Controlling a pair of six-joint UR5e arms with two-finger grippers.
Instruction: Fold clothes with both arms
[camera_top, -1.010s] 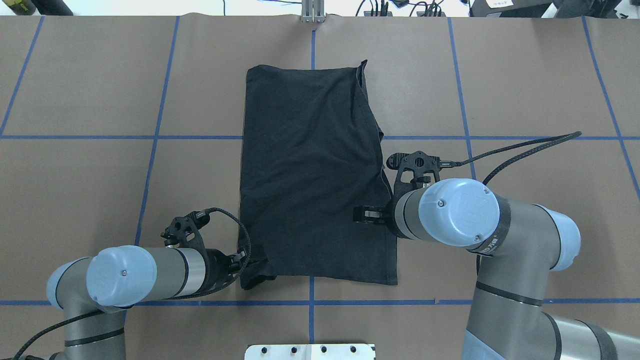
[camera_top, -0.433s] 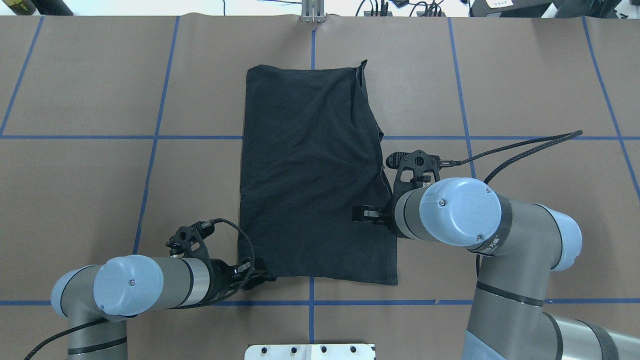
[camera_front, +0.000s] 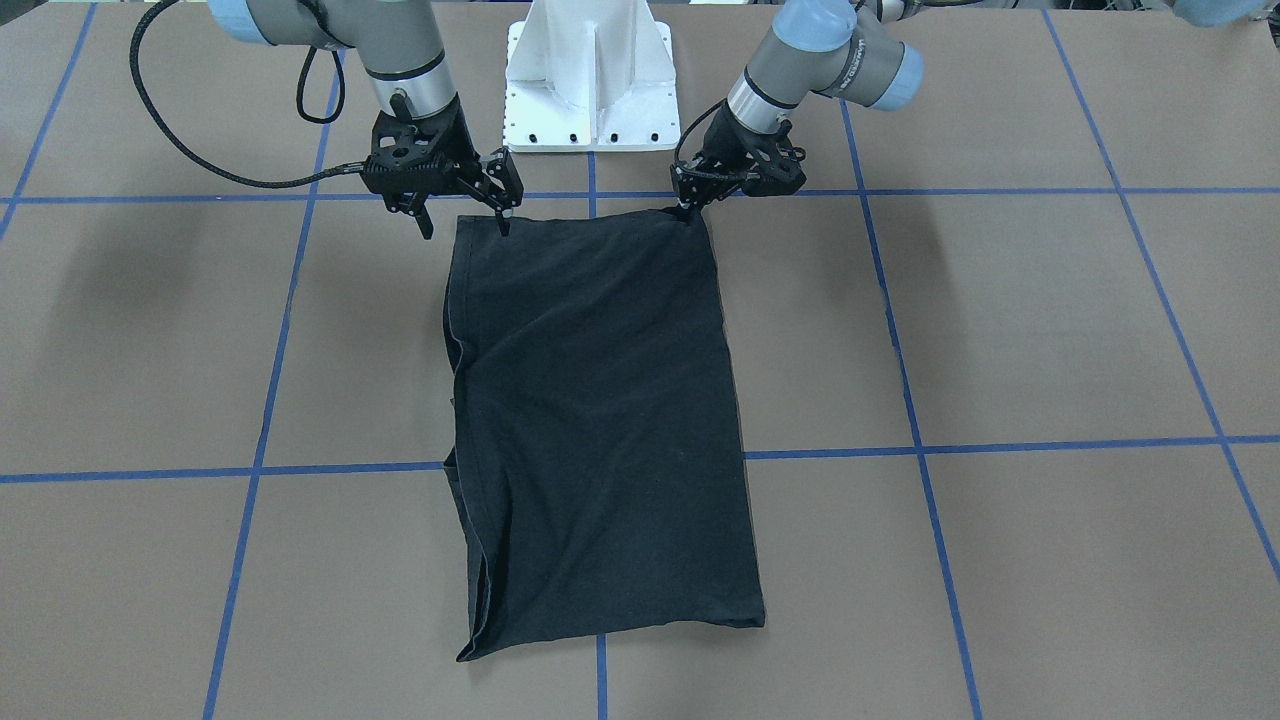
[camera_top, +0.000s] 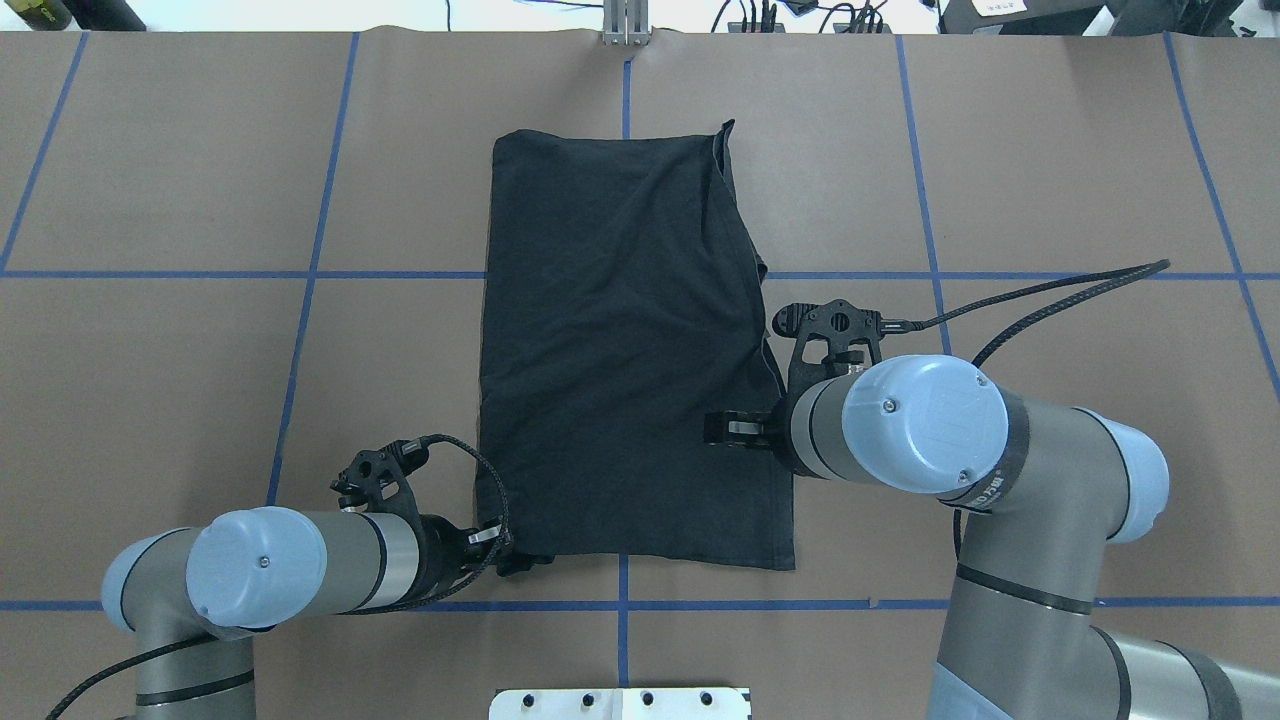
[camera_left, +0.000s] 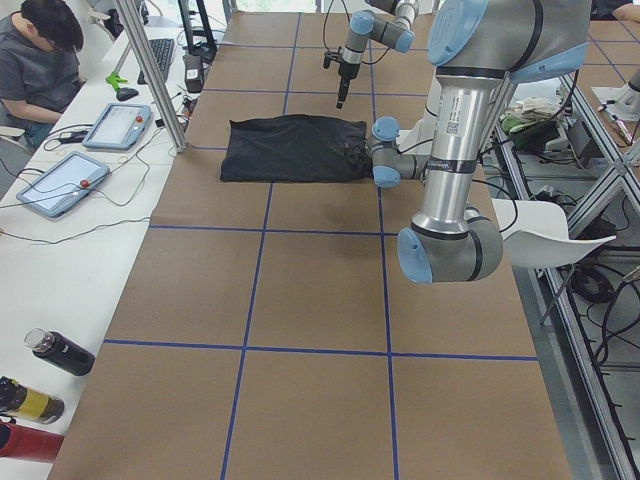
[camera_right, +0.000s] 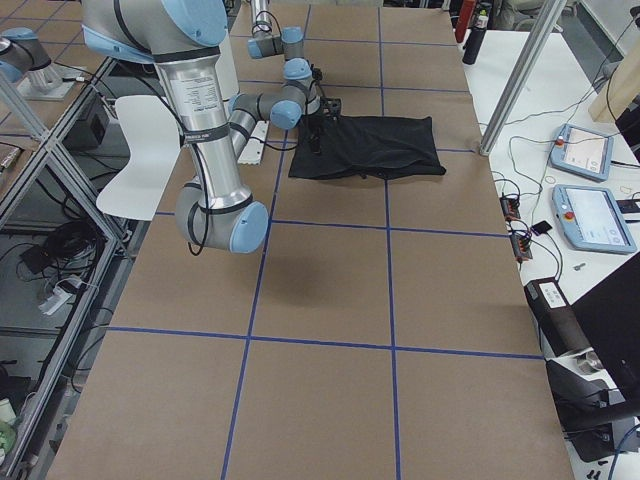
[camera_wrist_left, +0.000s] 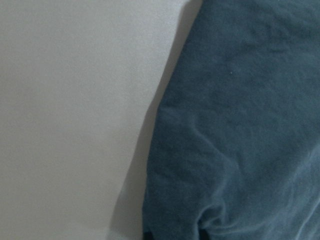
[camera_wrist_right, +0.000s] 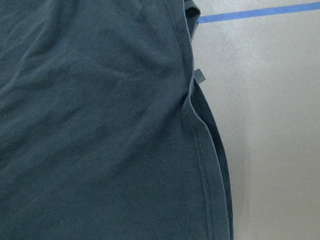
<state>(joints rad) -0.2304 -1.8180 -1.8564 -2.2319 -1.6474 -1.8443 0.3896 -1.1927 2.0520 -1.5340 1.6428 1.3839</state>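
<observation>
Near the robot (camera_front: 590, 80), left end effector (camera_front: 686, 205) pinches T-shirt (camera_front: 600, 400) corner; right end effector (camera_front: 467, 228) hangs spread over another.

Brown paper covers the long work table (camera_left: 300, 290), ruled into large squares by blue tape lines (camera_left: 250, 349), under even indoor light that throws only soft shadows. Along one side runs a white bench (camera_left: 60, 260) carrying two touchscreen tablets (camera_left: 60, 184) (each with a red button) and, at its near end, a black bottle (camera_left: 60, 352). A person (camera_left: 40, 70) sits at the bench's far end, near an upright metal post (camera_left: 156, 80). On the table's opposite side the robot's white body (camera_left: 545, 240) stands, with black cables (camera_right: 60, 240) lying on the grey floor (camera_right: 40, 340).
</observation>
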